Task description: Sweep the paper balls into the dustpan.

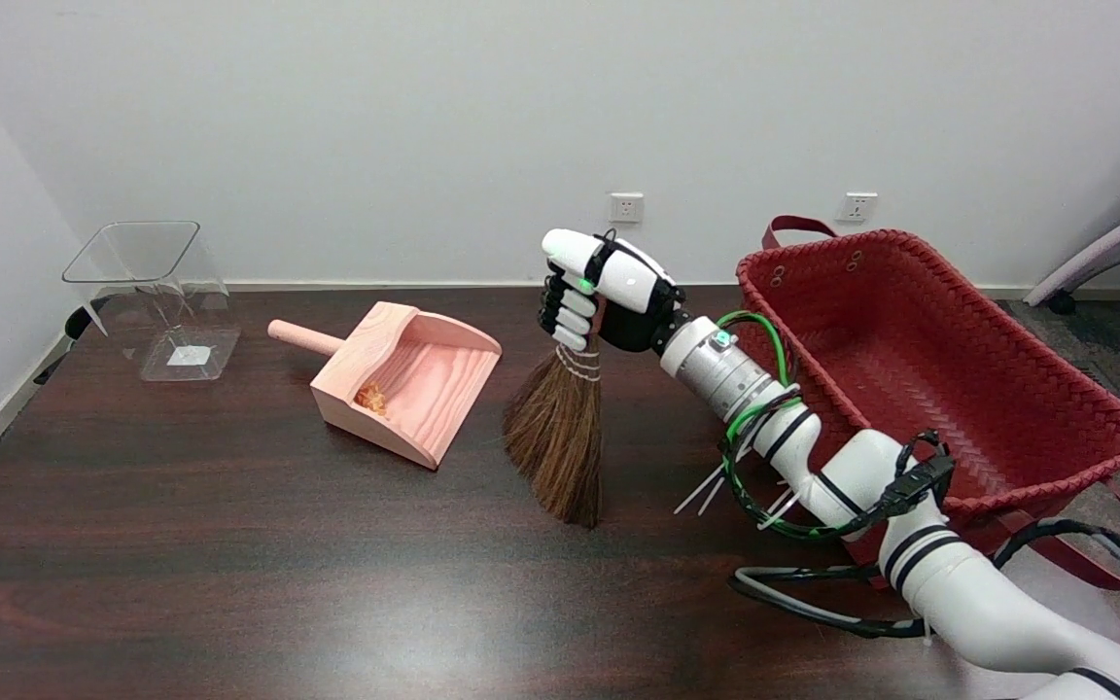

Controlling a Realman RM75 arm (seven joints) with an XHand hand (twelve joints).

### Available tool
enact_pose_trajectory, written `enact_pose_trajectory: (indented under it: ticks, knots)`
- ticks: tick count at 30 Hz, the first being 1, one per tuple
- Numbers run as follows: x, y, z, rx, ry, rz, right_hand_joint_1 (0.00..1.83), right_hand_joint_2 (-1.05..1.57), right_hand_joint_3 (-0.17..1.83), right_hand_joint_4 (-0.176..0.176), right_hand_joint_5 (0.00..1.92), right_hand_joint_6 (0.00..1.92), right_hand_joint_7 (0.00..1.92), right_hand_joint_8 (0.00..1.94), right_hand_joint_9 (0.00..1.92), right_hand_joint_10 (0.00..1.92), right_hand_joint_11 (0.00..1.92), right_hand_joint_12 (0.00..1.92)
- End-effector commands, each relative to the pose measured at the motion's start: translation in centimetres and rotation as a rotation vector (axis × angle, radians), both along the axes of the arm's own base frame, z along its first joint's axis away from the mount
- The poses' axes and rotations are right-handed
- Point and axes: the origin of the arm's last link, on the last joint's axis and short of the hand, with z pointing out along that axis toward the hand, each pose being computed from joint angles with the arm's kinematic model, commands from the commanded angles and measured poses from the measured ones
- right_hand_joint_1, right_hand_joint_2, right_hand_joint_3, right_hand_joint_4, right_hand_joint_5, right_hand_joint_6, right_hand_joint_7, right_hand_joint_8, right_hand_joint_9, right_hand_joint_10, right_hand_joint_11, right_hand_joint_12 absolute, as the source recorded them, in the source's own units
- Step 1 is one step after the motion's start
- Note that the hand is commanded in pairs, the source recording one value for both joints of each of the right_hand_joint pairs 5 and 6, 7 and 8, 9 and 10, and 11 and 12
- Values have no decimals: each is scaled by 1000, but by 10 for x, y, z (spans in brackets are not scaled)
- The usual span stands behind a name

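Right hand [591, 297]: grasps broom [560, 428], upright, bristles down on desk [229, 583]. Dustpan [409, 379]: left of hand, mouth facing broom, paper ball [370, 397] inside. Open desk between.

Dark brown wooden table [229, 583], glossy, with soft glare near its front edge. Behind it a plain white wall [424, 117], bearing two white sockets [626, 207] low down, side by side but well apart. Pale skirting [375, 286] along the wall's foot. At far right, grey floor [1085, 340] and part of a chair base [1104, 255]. Even, diffuse light throughout; no hard shadows.
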Motion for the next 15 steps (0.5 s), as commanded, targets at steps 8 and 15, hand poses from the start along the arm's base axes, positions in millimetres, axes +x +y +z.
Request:
enact_pose_trajectory:
  ticks: [8, 15]
  knots:
    - [64, 1, -30, 116, -93, 203, 998, 1571, 600, 0, 1920, 1920, 1920, 1920, 1920, 1920, 1920, 1920]
    - [29, 7, 13, 18, -131, 56, 998, 1571, 613, 0, 1920, 1920, 1920, 1920, 1920, 1920, 1920, 1920]
